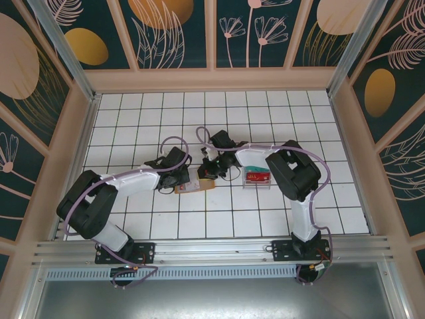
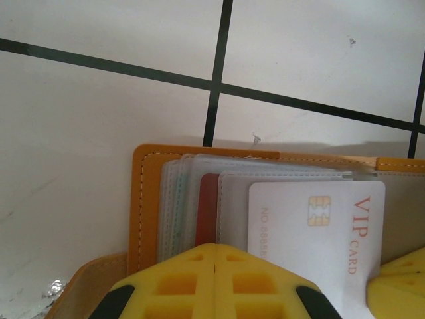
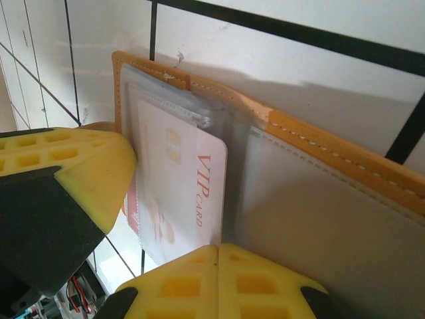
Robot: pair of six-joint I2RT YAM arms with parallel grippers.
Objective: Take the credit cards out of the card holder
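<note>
From above, we are seeing the card holder (image 1: pixel 196 187) lying open on the tiled table (image 1: pixel 133 119), mid-table. In the left wrist view, the left gripper (image 2: pixel 216 256) is sitting closed over the holder, beside a white VIP credit card (image 2: pixel 319 226). In the right wrist view, the right gripper (image 3: pixel 218 256) is sitting closed at that card's edge; whether it is pinching anything, we cannot tell.

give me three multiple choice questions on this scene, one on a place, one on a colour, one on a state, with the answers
1. In the top view, where is the clear box relative to the card holder?
A. on top of it
B. to its right
C. to its left

2. What colour is the lettering on the VIP card?
A. blue
B. red
C. green

3. The card holder is:
A. folded shut
B. standing on edge
C. lying open

Answers:
1 B, the box sits apart, to the holder's right.
2 B, the words are red on white.
3 C, its clear pockets face up.
</note>
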